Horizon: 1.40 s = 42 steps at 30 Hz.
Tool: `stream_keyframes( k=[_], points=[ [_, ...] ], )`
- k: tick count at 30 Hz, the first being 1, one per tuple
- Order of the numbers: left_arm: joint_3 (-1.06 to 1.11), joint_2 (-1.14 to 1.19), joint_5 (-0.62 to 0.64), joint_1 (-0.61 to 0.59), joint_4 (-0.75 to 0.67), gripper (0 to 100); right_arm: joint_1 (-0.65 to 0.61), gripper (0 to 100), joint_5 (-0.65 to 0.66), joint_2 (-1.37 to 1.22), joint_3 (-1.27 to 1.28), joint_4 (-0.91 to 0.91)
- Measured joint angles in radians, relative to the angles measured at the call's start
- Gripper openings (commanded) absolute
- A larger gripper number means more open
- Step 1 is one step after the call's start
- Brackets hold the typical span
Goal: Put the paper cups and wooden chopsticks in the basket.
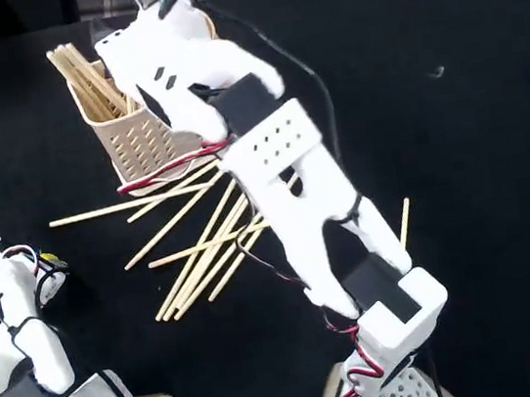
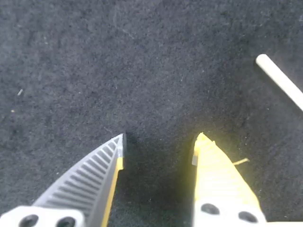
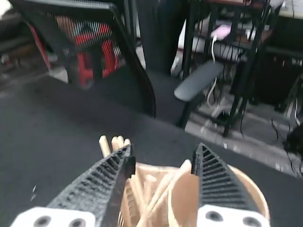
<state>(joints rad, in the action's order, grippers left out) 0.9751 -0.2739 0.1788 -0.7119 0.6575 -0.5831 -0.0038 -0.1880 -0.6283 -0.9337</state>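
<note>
two arms. left gripper (image 2: 161, 140) sits low by its base, fingers spread over the bare table (image 1: 460, 181), holding nothing. loads of loose chopsticks (image 1: 202, 263) lie mid-table. farther back, the right gripper (image 3: 164, 147) hangs spread above the basket (image 1: 143, 141), probably placed to drop sticks in.

A lab-like office workroom is indicated. Beyond the right claw (image 3: 164, 146), past the far edge of the black-clothed table (image 3: 52, 123), a mesh-backed office chair (image 3: 90, 28) is seen, with something red (image 3: 92, 66) showing through the mesh. Farther out from the claw, a padded armrest (image 3: 199, 80), dark metal desk legs (image 3: 248, 71) and hanging cables (image 3: 214, 49) are set over a hard floor (image 3: 265, 137). The claw's own white arm (image 1: 293, 185) and a second arm (image 1: 19, 342) are mounted side by side on the cloth.
</note>
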Motion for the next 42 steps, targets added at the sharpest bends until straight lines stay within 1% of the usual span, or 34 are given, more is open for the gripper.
stream_keyframes(
  k=[4, 7, 9, 12, 15, 18, 21, 23, 25, 30, 33, 36, 42],
  points=[
    [0.000, 0.000, 0.000, 0.000, 0.000, 24, 0.005, 19.8, 0.002, 0.000, -0.203, -0.345],
    [0.000, 0.000, 0.000, 0.000, 0.000, 24, 0.064, 19.4, 0.002, 0.002, -0.350, -0.612],
    [0.000, 0.000, 0.000, 0.000, 0.000, 24, 0.117, 19.4, 0.003, 0.003, -0.399, -0.753],
    [0.000, 0.000, 0.000, 0.000, 0.000, 24, 0.232, 19.4, 0.003, 0.003, -0.379, -0.799],
    [0.000, 0.000, 0.000, 0.000, 0.000, 24, 0.373, 19.7, 0.003, 0.035, -0.281, -0.799],
    [0.000, 0.000, 0.000, 0.000, 0.000, 24, 0.470, 19.8, 0.034, 0.114, -0.107, -0.801],
    [0.000, 0.000, 0.000, 0.000, 0.000, 24, 0.548, 19.8, 0.083, 0.203, 0.137, -0.799],
    [0.000, 0.000, 0.000, 0.000, 0.000, 24, 0.588, 19.8, 0.124, 0.259, 0.319, -0.776],
    [0.000, 0.000, 0.000, 0.000, 0.000, 24, 0.637, 19.5, 0.147, 0.316, 0.525, -0.694],
    [0.000, 0.000, 0.000, 0.000, 0.000, 24, 0.740, 19.5, 0.158, 0.431, 1.053, -0.342],
    [0.000, 0.000, 0.000, 0.000, 0.000, 24, 0.784, 19.8, 0.160, 0.483, 1.295, -0.153],
    [0.000, 0.000, 0.000, 0.000, 0.000, 24, 0.822, 19.8, 0.160, 0.508, 1.427, -0.032],
    [0.000, 0.000, 0.000, 0.000, 0.000, 24, 0.825, 19.8, 0.143, 0.512, 1.548, 0.080]
  ],
)
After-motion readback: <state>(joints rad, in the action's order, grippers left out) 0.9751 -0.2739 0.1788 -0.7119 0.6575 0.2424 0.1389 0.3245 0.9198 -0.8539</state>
